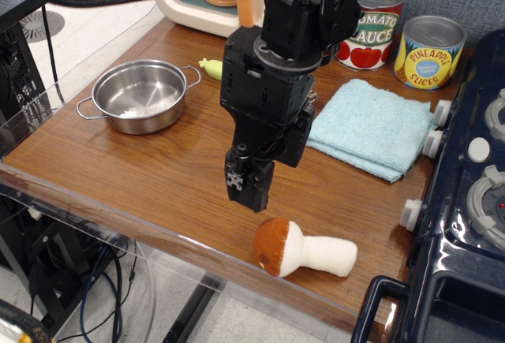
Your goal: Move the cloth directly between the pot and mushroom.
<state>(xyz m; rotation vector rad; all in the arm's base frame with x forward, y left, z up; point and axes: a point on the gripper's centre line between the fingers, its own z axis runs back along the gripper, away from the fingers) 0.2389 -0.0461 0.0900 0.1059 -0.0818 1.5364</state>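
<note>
The light blue cloth point(371, 126) lies flat at the back right of the wooden table, right of the arm. The steel pot point(140, 95) stands empty at the back left. The plush mushroom point(304, 252) lies on its side near the front edge, brown cap to the left. My gripper point(249, 193) points down over the table's middle, just above and left of the mushroom's cap. Its fingers stand close together with nothing between them. It is well apart from the cloth.
A tomato sauce can point(377, 24) and a pineapple slices can point(428, 51) stand behind the cloth. A dark blue toy stove point(473, 201) borders the right side. A small yellow-green item point(211, 67) lies by the pot's right handle. The table's front edge point(158, 229) is close.
</note>
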